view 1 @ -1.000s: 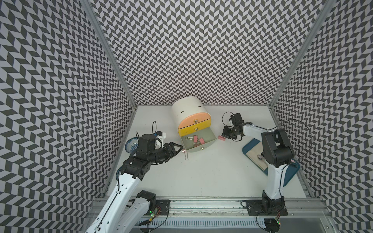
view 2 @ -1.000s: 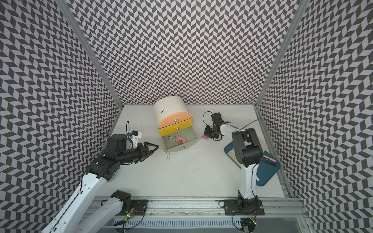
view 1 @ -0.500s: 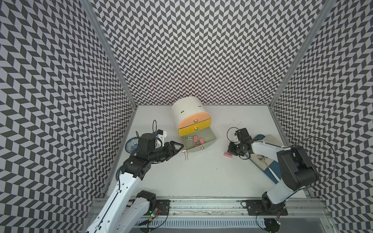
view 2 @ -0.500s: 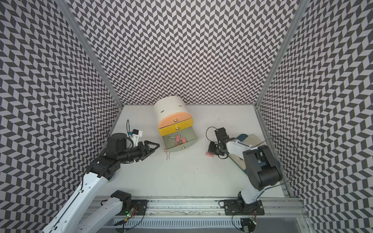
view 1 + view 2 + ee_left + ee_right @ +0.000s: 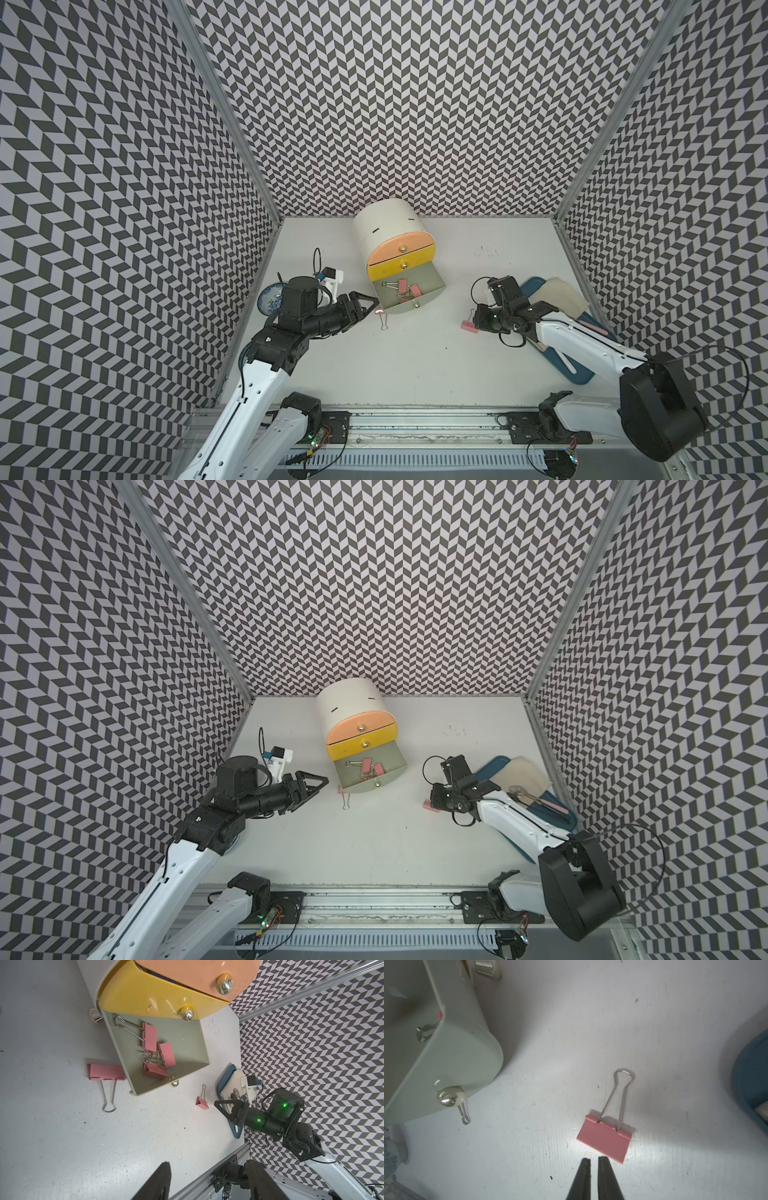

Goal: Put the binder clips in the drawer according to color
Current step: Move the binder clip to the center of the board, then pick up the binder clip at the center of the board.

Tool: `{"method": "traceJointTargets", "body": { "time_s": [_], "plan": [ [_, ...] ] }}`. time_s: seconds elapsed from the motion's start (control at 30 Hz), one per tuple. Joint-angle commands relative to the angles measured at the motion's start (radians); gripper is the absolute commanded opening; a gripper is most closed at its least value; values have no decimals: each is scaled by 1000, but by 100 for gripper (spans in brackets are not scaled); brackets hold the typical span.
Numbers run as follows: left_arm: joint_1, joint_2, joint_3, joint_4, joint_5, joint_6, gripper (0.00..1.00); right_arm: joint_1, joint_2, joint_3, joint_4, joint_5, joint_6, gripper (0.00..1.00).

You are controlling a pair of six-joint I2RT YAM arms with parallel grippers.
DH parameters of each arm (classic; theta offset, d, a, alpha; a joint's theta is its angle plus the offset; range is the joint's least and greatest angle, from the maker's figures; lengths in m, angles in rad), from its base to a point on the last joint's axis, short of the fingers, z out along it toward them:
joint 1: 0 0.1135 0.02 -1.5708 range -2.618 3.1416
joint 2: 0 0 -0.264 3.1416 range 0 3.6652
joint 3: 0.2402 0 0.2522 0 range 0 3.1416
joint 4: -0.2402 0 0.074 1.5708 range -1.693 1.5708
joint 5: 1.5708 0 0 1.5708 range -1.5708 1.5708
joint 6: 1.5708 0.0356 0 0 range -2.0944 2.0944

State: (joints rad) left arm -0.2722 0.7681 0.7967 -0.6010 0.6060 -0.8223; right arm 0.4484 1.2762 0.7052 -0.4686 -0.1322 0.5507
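clearances around the open drawer

in a top view, take the open green drawer [image 5: 395,308] as dial centre. 3 pink binder clips [image 5: 402,286] lie inside it. 1 pink clip [image 5: 378,311] lies on the table [image 5: 415,365] at 8 o'clock, against the drawer's corner, handles toward 6. the left gripper [image 5: 372,305] hovers just beside it, jaws wide, empty. a second pink clip [image 5: 467,325] lies at 4 o'clock, well apart from the drawer. the right gripper [image 5: 593,1160] sits just short of it, jaws parted narrowly, holding nothing. bare table spans 6 o'clock between the arms. a blue tray [image 5: 577,376] lines the 3 o'clock edge under the right arm; a patterned dish [image 5: 268,297] sits at 9.
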Motion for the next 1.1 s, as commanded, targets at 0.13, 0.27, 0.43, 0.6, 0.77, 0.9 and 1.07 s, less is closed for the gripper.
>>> {"method": "traceJointTargets", "body": {
  "time_s": [0.13, 0.27, 0.43, 0.6, 0.77, 0.9, 1.07],
  "plan": [
    [7, -33, -7, -7, 18, 21, 63, 67, -127, 26, -106, 99, 7, 41],
    [7, -43, -5, -14, 21, 25, 63, 83, -156, 11, -138, 106, 10, 52],
    [7, -63, -18, -13, 28, 18, 63, 120, -129, 11, -158, 121, 37, 62],
    [8, -84, -37, -10, 30, 8, 63, 159, -72, 16, -153, 154, 61, 66],
    [7, -99, -50, -13, 29, 5, 64, 166, 6, 16, -111, 142, 106, 67],
    [7, -107, -61, -12, 31, 2, 63, 170, 37, 25, -78, 160, 166, 67],
    [7, -102, -64, -6, 37, 5, 63, 171, 88, 60, -66, 170, 182, 69]
  ]
}}
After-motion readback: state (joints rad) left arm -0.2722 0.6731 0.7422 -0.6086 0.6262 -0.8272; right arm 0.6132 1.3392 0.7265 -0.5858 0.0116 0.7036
